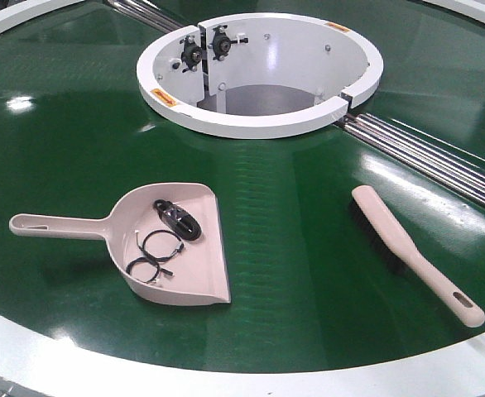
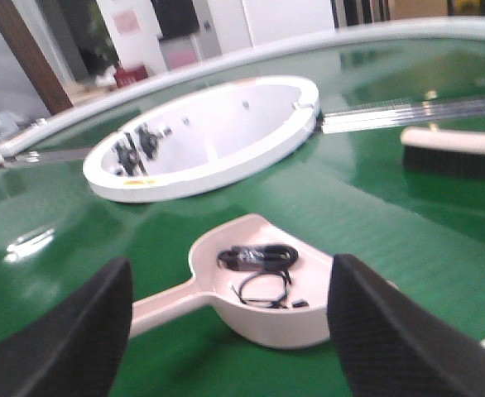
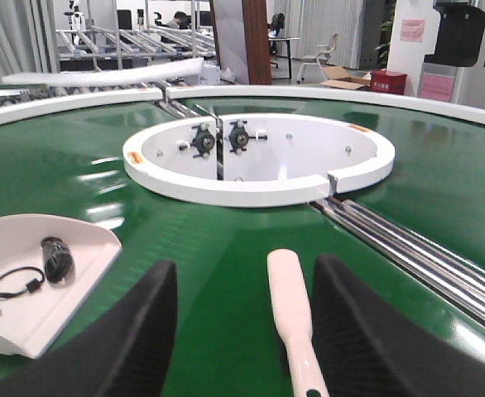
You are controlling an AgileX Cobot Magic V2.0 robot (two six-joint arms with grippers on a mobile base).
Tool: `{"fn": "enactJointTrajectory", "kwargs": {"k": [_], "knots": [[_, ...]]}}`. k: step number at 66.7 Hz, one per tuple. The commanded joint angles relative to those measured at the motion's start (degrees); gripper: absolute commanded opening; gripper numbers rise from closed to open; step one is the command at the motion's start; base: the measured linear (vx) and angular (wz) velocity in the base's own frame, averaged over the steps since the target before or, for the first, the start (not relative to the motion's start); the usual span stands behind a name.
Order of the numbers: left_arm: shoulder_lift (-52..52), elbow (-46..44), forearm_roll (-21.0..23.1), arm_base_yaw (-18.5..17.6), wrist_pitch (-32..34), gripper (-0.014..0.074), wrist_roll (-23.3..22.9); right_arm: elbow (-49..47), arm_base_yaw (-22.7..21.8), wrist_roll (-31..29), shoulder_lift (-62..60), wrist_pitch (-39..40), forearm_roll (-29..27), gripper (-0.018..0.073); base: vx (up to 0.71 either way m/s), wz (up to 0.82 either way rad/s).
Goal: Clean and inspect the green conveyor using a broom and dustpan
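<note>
The green conveyor is a glossy dark-green round belt with a white central ring. The pale dustpan lies on it at front left, handle to the left, with black cables and a small black part inside. The pale broom lies at front right, bristles down. My left gripper is open above the belt, with the dustpan just beyond its fingers. My right gripper is open, and the broom lies on the belt, beyond and below its fingers.
Chrome rails run from the central ring to the right edge, behind the broom. The white outer rim bounds the belt at the front. Black fittings sit inside the ring's opening.
</note>
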State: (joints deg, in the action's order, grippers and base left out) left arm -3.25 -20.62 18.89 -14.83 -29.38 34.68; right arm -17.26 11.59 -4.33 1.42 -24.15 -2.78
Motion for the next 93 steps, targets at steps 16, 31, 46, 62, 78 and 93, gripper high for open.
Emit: {"fn": "enactJointTrajectory", "kwargs": {"k": [16, 31, 46, 62, 78, 93], "knots": [[0.76, 2.97, 4.96, -0.2, 9.55, 0.0267, -1.0, 0.41, 0.02, -0.38, 0.68, 8.11, 1.17, 0.017, 0.0, 0.0], [0.76, 2.97, 4.96, -0.2, 9.88, -0.0008, -3.34, 0.41, 0.02, 0.04, 0.68, 8.06, 0.6, -0.0008, 0.0, 0.0], [0.76, 2.97, 4.96, -0.2, 10.38, -0.0008, -3.34, 0.41, 0.02, 0.04, 0.68, 8.06, 0.6, -0.0008, 0.0, 0.0], [0.76, 2.97, 4.96, -0.2, 10.38, -0.0008, -3.34, 0.41, 0.02, 0.04, 0.68, 7.87, 0.6, -0.0008, 0.0, 0.0], [0.82, 4.14, 1.69, -0.15, 10.8, -0.0008, -5.1, 0.41, 0.02, 0.04, 0.68, 7.87, 0.6, -0.0008, 0.0, 0.0], [0.88, 12.71, -24.15, 2.65, 21.8, -0.0008, -36.44, 0.41, 0.02, 0.04, 0.68, 7.87, 0.6, -0.0008, 0.0, 0.0]]}}
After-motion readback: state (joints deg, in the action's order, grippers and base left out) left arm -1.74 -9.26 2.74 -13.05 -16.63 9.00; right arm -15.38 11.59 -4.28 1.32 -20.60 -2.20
